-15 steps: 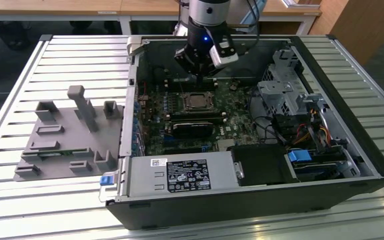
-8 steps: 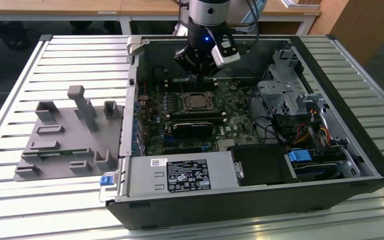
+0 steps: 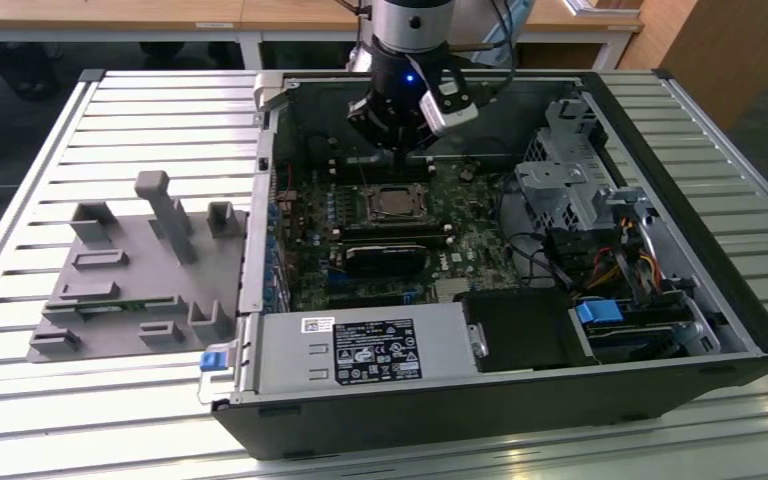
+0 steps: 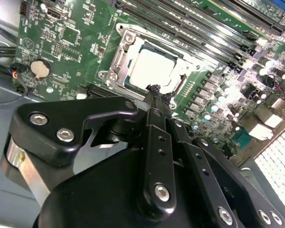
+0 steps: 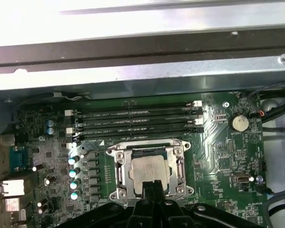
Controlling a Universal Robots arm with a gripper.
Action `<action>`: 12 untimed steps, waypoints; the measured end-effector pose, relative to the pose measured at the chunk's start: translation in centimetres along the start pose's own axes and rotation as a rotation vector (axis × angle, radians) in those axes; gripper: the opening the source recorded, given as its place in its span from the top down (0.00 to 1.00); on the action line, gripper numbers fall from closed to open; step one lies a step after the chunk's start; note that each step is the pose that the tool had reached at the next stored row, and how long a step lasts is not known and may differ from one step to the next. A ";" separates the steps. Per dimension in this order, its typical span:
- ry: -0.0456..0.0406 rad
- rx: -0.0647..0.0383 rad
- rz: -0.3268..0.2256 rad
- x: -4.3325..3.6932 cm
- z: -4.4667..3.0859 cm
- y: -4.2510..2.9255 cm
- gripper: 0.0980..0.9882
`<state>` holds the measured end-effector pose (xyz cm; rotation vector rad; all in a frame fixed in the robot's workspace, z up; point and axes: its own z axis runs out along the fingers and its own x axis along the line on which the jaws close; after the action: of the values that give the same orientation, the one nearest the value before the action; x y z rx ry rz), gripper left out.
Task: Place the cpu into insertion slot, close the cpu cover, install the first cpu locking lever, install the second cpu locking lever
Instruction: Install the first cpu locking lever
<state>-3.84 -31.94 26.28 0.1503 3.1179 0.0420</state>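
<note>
The cpu [image 5: 148, 170] [image 4: 152, 68] [image 3: 391, 203], with its pale metal top, lies flat in the insertion slot [image 5: 143, 153] on the green motherboard [image 3: 484, 245]. The silvery cpu cover [image 5: 119, 167] [image 4: 118, 56] lies down around it as a frame. My gripper [image 3: 395, 140] hangs above the board just beyond the socket in the exterior view. In both wrist views its black fingertips [image 4: 156, 91] [image 5: 152, 186] are shut together with nothing between them, at the socket's edge next to the chip.
The open computer case [image 3: 704, 340] holds black memory sticks [image 3: 391, 240], a power supply [image 3: 357, 350], a drive cage [image 3: 564, 190] and cables [image 3: 624, 265]. Long memory slots [image 5: 137, 122] and a coin battery [image 5: 238, 122] flank the socket. A grey fixture [image 3: 131, 270] stands on the slatted table at the exterior view's left.
</note>
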 end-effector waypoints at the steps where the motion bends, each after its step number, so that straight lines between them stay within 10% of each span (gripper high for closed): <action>1: -0.0016 0.000 0.000 0.19 0.00 -0.02 0.99; 12: -0.0002 -0.004 -0.071 0.71 0.02 -0.06 0.99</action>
<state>-4.55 -31.94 26.24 0.0398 3.1199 0.0476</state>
